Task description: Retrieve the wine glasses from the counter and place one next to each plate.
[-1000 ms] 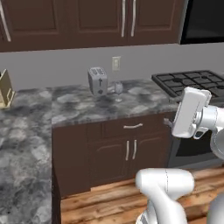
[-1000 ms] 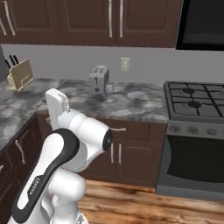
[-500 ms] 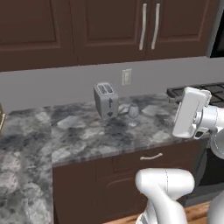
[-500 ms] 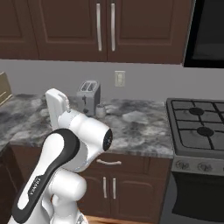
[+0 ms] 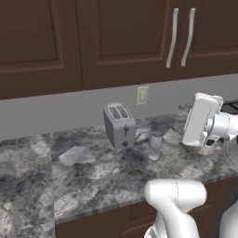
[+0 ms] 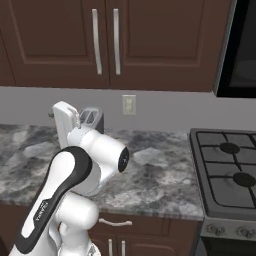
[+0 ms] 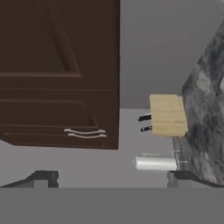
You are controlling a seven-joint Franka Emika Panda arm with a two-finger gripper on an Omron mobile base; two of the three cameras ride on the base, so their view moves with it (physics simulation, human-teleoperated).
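**Kitchen counter, toaster corner: closer view than before**

Change since earlier: the whole picture has shifted in both base views, so the cameras have moved in. The counter point(image 5: 93, 176) and toaster point(image 5: 120, 124) now show larger and nearer than a second ago; the things on the counter lie as they did. The arm holds the same raised pose.

Item 1, wine glass point(image 5: 155, 145): clear, stemmed, upright on the counter, just to the right of the toaster's front corner. A second pale clear shape lies close behind it, next to the toaster; too faint to tell whether it is the other glass. Seen in the left base view; in the right base view the arm stands in front of that spot.

Item 2, toaster: silver, two slots, upright near the back wall, below a wall socket point(image 5: 142, 95). In the right base view its top point(image 6: 91, 117) shows past the arm.

Item 3, stove point(image 6: 230, 170): dark burners, at the counter's right end in the right base view.

Item 4, gripper point(image 7: 111, 177): jaws wide apart, nothing between them, well apart from the glass. The hand view is rolled sideways.

Item 5, hand view extras: a wooden knife block point(image 7: 167, 115) with dark handles, a paper towel roll point(image 7: 155, 163), a dark cabinet point(image 7: 57, 74).
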